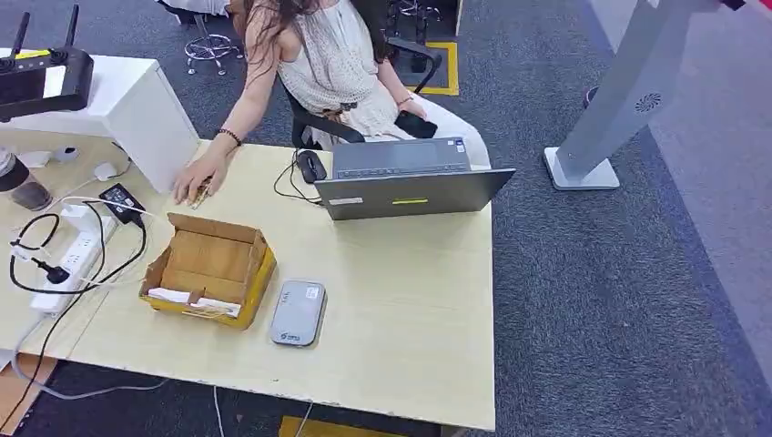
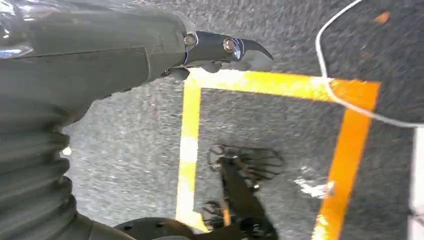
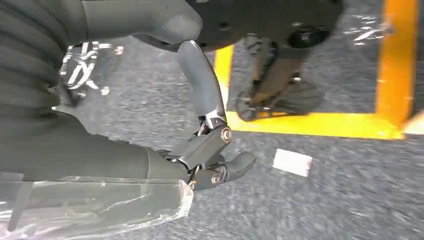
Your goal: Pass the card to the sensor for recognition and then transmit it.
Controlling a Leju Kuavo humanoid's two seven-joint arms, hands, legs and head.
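Head view: pale wooden worktop [image 1: 401, 309] carrying a flat grey rounded sensor pad [image 1: 298, 312] near the front edge, just beside an open yellow cardboard box [image 1: 208, 269]; grey laptop [image 1: 405, 179] at the rear edge; seated person's hand [image 1: 196, 179] resting on something small at the rear, perhaps the card, cannot tell.

Left wrist view: left hand [image 2: 150, 52] above grey carpet, fingers open, empty.

Right wrist view: right hand [image 3: 200, 145] over carpet, fingers apart, empty.

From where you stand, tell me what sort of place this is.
Probably an office or lab workspace. A person sits in a chair at a desk with an open laptop, a power strip trails cables, and yellow tape marks the grey carpet.
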